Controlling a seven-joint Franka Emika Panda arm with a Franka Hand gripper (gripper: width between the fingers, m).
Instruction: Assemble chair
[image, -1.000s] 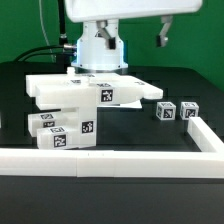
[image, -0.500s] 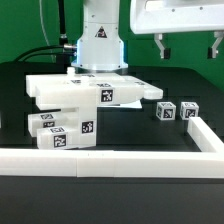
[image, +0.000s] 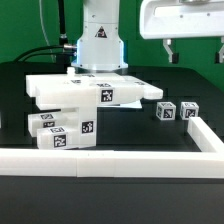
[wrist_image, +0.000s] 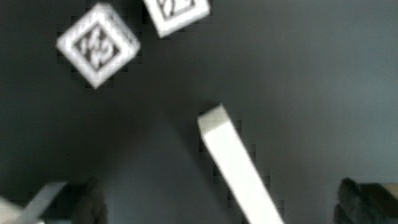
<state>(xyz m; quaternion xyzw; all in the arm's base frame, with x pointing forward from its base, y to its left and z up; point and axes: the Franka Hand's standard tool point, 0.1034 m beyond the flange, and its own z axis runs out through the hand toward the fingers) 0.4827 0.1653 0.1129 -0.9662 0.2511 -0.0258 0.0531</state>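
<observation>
**White parts low, jaws high and empty**

White chair pieces sit on the black tabletop (image: 130, 135). The slab (image: 85, 88) lies flat on a pile, its long axis running across the exterior view, with blocky legs (image: 70, 130) just in front of it. Two small blocks (image: 165, 110) stand apart on the slab's exterior-view right. The jaws hang wide apart and hold nothing, high above and a little past those blocks from the slab. The blocks look nearest, so the reach is mostly straight down.
</observation>
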